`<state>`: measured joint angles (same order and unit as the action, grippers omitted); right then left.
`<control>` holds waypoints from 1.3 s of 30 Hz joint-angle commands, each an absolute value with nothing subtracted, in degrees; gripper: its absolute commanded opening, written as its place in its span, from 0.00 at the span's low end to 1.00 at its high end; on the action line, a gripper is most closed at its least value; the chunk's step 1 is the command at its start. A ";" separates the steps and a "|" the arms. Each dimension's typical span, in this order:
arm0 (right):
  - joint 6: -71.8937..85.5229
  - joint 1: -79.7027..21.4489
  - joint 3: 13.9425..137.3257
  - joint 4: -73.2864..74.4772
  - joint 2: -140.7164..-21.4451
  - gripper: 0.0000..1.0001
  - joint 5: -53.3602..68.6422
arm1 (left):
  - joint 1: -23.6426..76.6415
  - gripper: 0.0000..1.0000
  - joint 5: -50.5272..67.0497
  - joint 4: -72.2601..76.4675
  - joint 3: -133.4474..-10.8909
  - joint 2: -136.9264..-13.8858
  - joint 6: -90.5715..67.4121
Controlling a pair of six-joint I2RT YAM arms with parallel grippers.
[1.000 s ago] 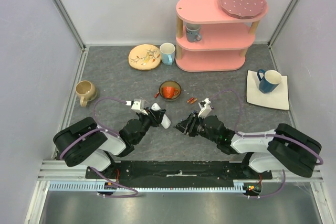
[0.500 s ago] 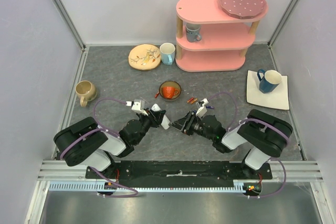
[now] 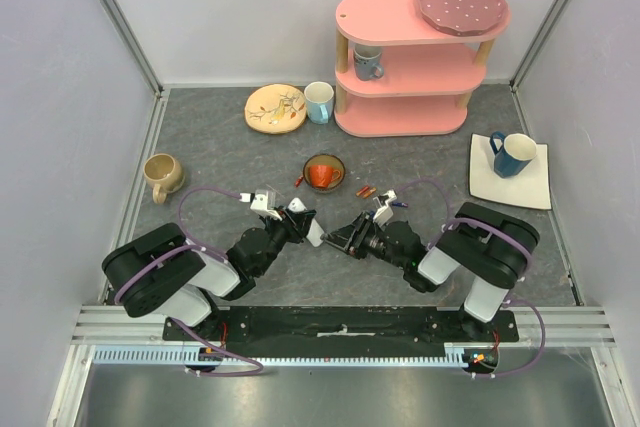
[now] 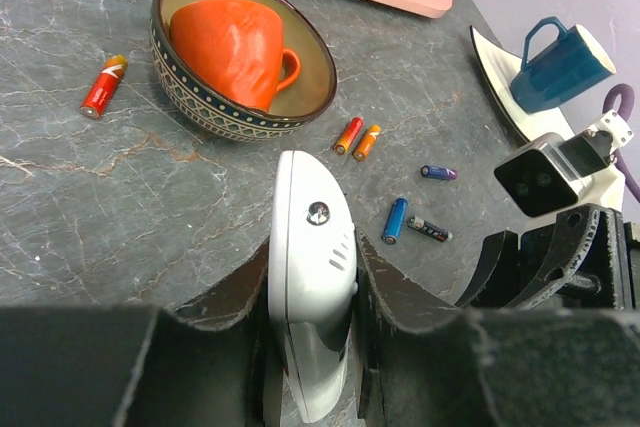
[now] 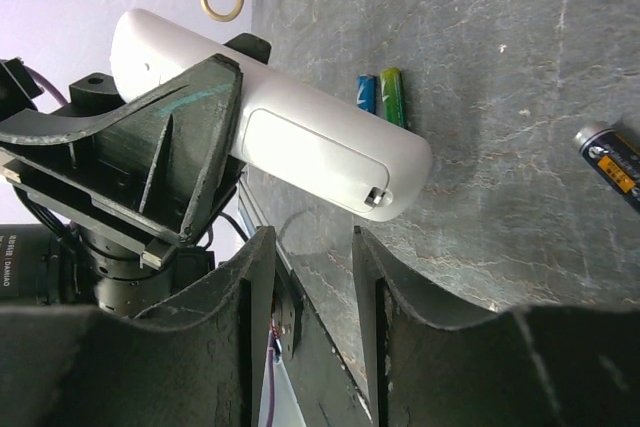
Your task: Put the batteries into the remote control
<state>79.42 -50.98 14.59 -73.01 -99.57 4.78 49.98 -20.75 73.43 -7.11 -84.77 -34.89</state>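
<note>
left tool: clenched on the remote control, one finger pressed to each long side.
remote control: gripped by its near half, near the middle of the bench; its free end points toward the right tool; white, with a small round button on the face seen from the left wrist.
back of the remote: in the right wrist view the cover panel sits closed, with a small latch at the free end.
right tool: released, fingers parted with nothing between them; it faces the remote's free end, close but apart.
batteries: all loose on the bench; a red one left of the bowl, two orange ones side by side just right of it, then a blue-and-purple one, a blue one and a dark one between the remote and the right tool.
seen from the right wrist: a blue and a green battery lie side by side behind the remote, a dark one with an orange label at the right edge.
bowl: an orange cup sits in it.
far right: a blue mug on a white plate.
</note>
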 commanded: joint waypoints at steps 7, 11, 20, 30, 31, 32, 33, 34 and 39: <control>80.33 -50.63 14.68 -78.22 -102.21 0.44 5.01 | 50.71 0.02 -21.36 89.03 -6.68 -83.23 -33.84; 80.51 -50.62 14.94 -78.84 -103.27 0.43 5.10 | 50.98 0.02 -21.36 89.03 -6.59 -83.06 -34.10; 81.56 -50.45 14.77 -82.61 -105.55 0.44 4.92 | 51.59 0.02 -20.74 88.86 -6.59 -82.35 -34.19; 80.69 -50.45 14.68 -85.17 -104.15 0.45 5.71 | 51.68 0.02 -21.09 88.59 -6.50 -82.62 -34.19; 80.68 -50.45 14.85 -85.08 -104.15 0.45 5.80 | 51.68 0.02 -21.01 88.59 -6.59 -82.70 -34.28; 80.68 -50.54 14.94 -85.17 -104.15 0.45 5.89 | 51.68 0.02 -20.92 88.59 -6.59 -82.71 -34.36; 80.68 -50.45 14.94 -85.34 -104.15 0.45 5.89 | 51.68 0.02 -20.83 88.59 -6.68 -82.71 -34.28; 80.68 -50.45 15.03 -85.60 -104.15 0.45 5.89 | 51.68 0.02 -20.74 88.59 -6.68 -82.71 -34.36; 80.68 -50.45 15.21 -86.31 -104.41 0.43 6.06 | 51.77 0.02 -20.30 88.24 -6.68 -82.62 -34.45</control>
